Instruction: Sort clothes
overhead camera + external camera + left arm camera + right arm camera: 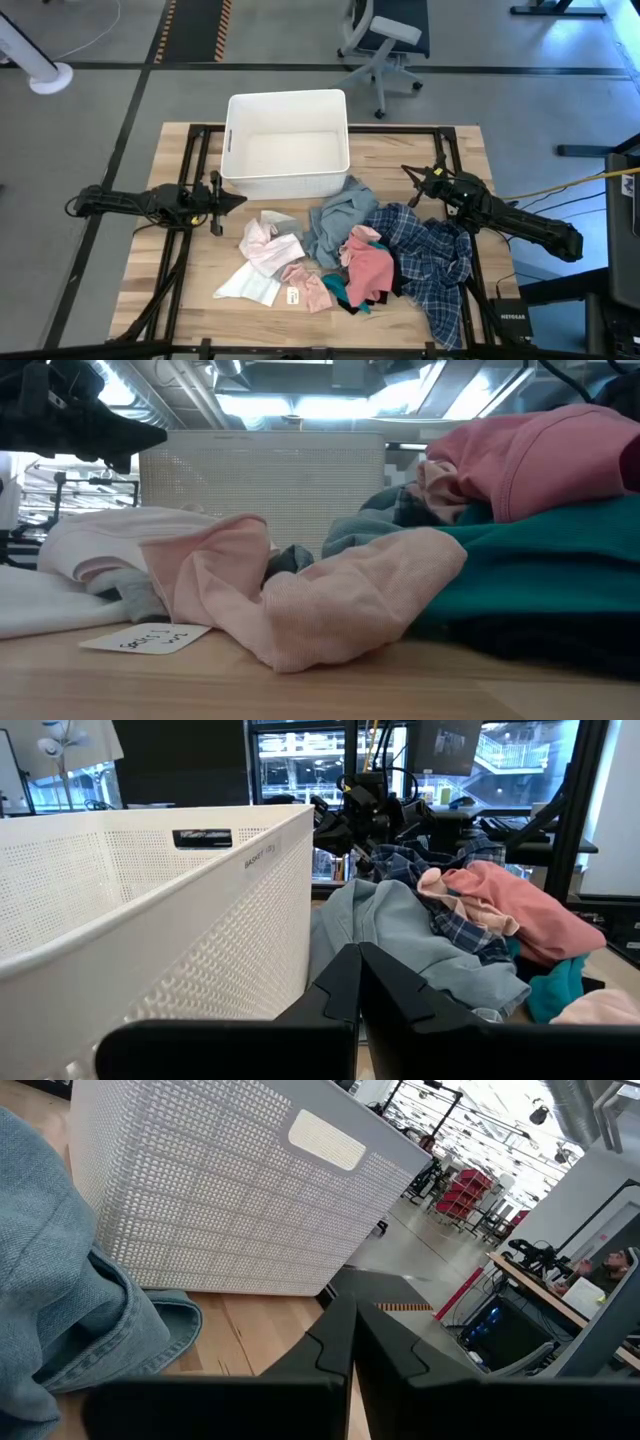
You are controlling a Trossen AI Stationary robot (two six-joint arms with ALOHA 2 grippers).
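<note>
A heap of clothes (pixel 350 255) sprawls across the wooden table (pixel 190 270) in front of a white bin (pixel 287 143): a crumpled blue plaid shirt (pixel 435 265), grey-blue top (pixel 335 220), pink (pixel 368 265), pale pink (pixel 262 245) and teal (pixel 340 290) pieces. The left gripper (pixel 240 200) and right gripper (pixel 405 170) flank the bin, jaws pressed together, empty.

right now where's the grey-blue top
In the high view the grey-blue top lies mid-table, just in front of the white bin, between the pale pink piece on its left and the plaid shirt on its right.
</note>
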